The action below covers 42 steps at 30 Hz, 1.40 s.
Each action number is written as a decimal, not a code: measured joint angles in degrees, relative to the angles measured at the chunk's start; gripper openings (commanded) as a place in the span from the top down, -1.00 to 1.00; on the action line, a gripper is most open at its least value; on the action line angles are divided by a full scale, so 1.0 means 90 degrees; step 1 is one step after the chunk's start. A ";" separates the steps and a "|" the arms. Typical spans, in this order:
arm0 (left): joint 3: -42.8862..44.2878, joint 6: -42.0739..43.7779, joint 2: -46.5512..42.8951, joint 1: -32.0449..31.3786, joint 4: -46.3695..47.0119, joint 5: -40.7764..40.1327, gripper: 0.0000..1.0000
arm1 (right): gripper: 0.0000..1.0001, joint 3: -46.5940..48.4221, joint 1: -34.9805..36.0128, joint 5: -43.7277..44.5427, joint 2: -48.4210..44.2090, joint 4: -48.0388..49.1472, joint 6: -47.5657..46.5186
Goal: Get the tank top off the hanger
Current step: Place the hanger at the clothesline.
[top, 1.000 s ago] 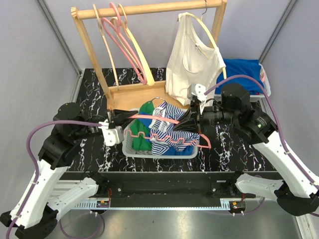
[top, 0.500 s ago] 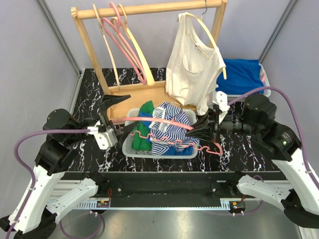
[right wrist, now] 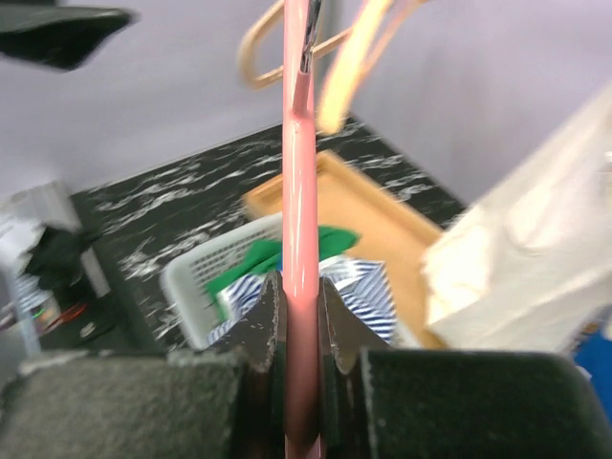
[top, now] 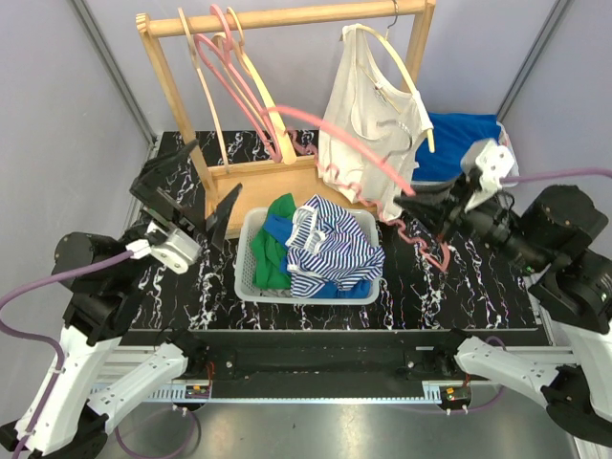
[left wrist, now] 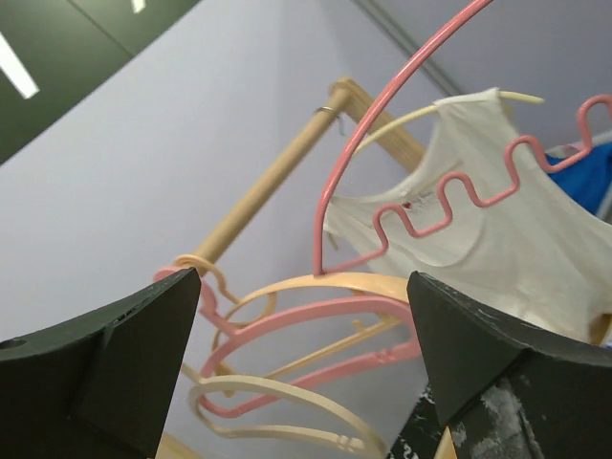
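Two arms part: right gripper (top: 419, 212), clamped on the pink hanger (top: 335, 143), has swung it up bare, left gripper (top: 196, 191) gapes empty, and the striped tank top (top: 330, 251) lies freed in the basket (top: 241, 277).

We see pale lilac-grey walls (top: 67, 115) on 3 sides, plain and windowless. 2 slanting metal struts run up them, the left strut (top: 113, 65) and the right strut (top: 535, 48). Between the walls sits a table (top: 469, 287) with a black top veined in white like marble. At its rear stands a wooden rack (top: 287, 16): 2 uprights, a round top rail and a flat base tray (top: 258, 184). A silvery rail (top: 316, 392) runs along the table's near edge, and below it lies a dull grey floor (top: 316, 432). In the left wrist view we look up at a dark ceiling (left wrist: 96, 57) with a bright strip light (left wrist: 17, 67). The light is even and the shadows are soft.
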 measured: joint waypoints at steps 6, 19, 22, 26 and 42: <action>-0.0136 0.0036 -0.0143 -0.0002 0.0571 -0.0561 -0.97 | 1.00 0.0549 0.0000 0.1294 0.0804 0.0554 -0.0148; -0.0384 -0.0631 -0.0165 0.0000 0.0590 -0.0911 -0.98 | 1.00 0.1950 -0.0002 0.2103 0.2965 0.0607 -0.0323; -0.0231 -0.0959 -0.0005 0.0000 0.0194 -0.1005 -0.98 | 1.00 0.2849 -0.0002 0.2271 0.3721 0.0525 -0.0328; -0.0197 -0.1188 -0.0034 0.0000 -0.0160 -0.1086 -0.98 | 1.00 0.4277 -0.0029 0.2443 0.4826 0.0163 -0.0369; -0.0187 -0.1309 -0.0619 -0.0002 -0.0420 -0.0986 -0.98 | 1.00 0.6326 -0.0352 0.2441 0.6732 -0.0355 -0.0294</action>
